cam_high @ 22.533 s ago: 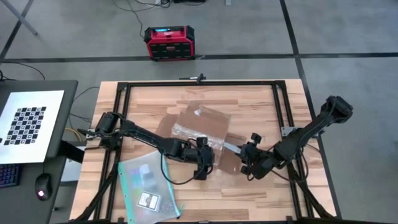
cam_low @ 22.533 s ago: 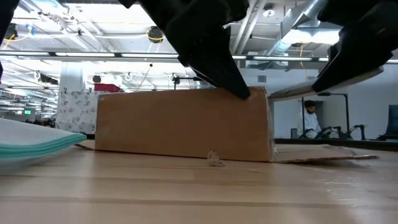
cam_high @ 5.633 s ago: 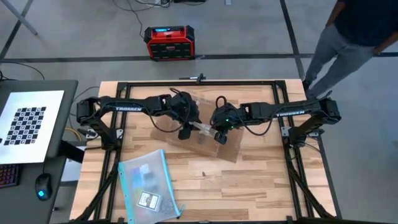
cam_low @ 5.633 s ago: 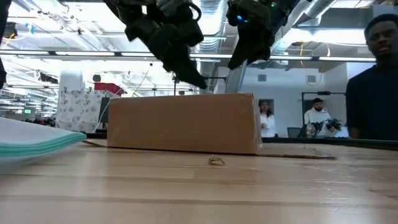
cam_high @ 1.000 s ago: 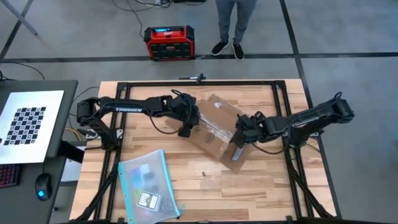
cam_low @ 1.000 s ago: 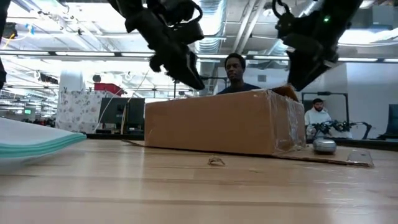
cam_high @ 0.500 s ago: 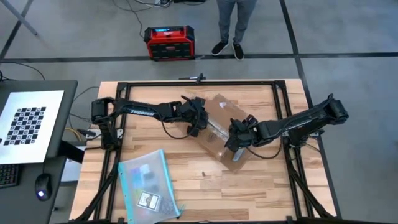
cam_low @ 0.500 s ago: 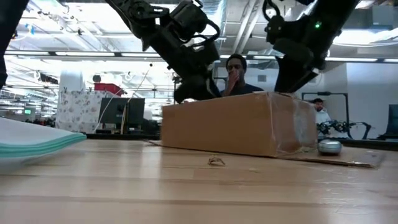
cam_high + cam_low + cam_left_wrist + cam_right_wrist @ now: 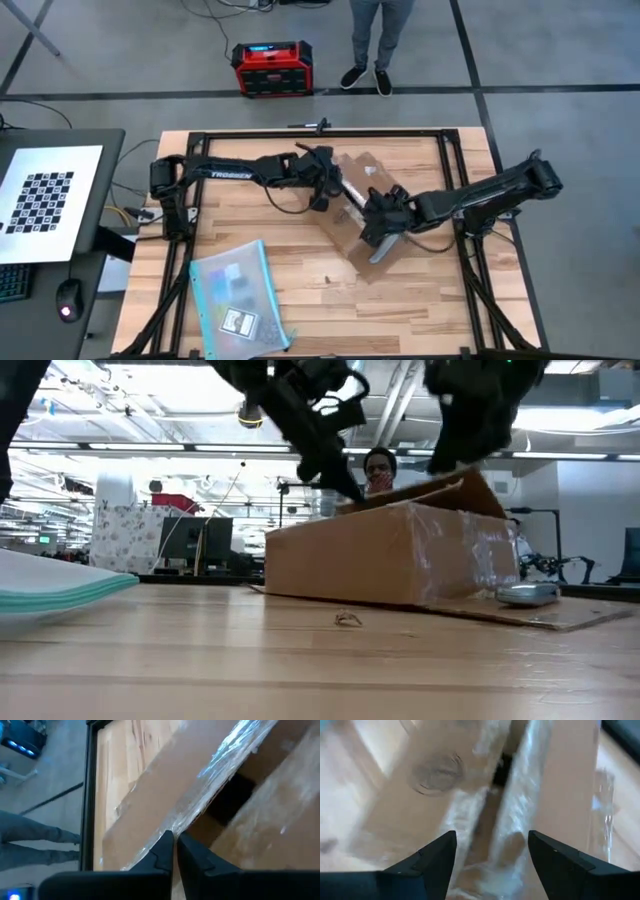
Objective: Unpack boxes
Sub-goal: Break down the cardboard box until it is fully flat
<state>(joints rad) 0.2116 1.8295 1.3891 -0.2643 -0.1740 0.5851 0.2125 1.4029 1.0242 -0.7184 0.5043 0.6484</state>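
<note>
Wrist views alone show left hand [image 9: 173, 845] pinched narrow, right hand [image 9: 490, 851] wide, over box [image 9: 362, 205].

the box [image 9: 352, 215] is plain brown with shiny clear tape. the counter [image 9: 420, 310] is light wood with a black frame. the pouch [image 9: 235, 297] at 7 o'clock is clear with teal edges. the case [image 9: 272, 68] at 12 o'clock is red and black. the board [image 9: 45, 203] at 9 o'clock has black and white checks.
</note>
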